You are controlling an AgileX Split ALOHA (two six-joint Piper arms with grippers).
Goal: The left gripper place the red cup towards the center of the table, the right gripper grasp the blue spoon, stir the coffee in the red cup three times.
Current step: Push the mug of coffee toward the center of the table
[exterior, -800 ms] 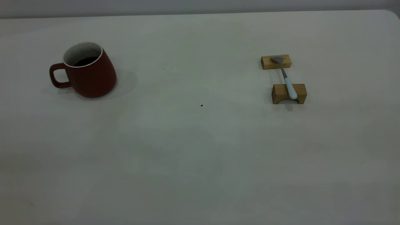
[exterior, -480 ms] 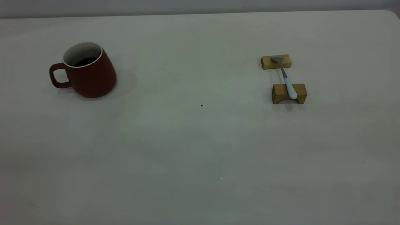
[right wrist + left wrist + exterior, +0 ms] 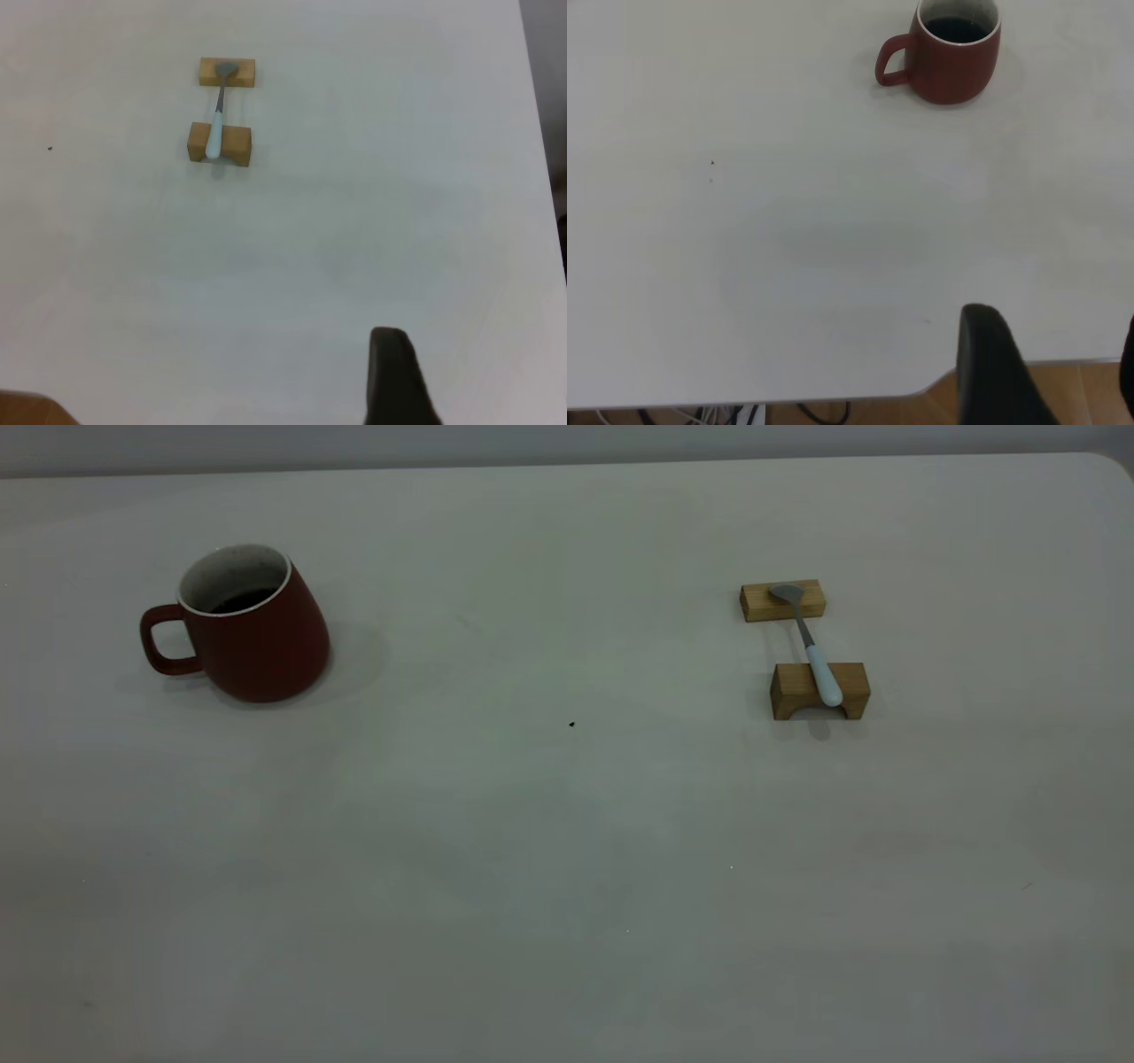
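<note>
On matte table (image 3: 567, 824): glossy tapered red cup (image 3: 252, 638); both claws part open.

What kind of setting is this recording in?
Probably a staged robot test bench, not a kitchen: a bare off-white table holding only a red cup of coffee and a blue spoon propped on two wooden blocks.
</note>
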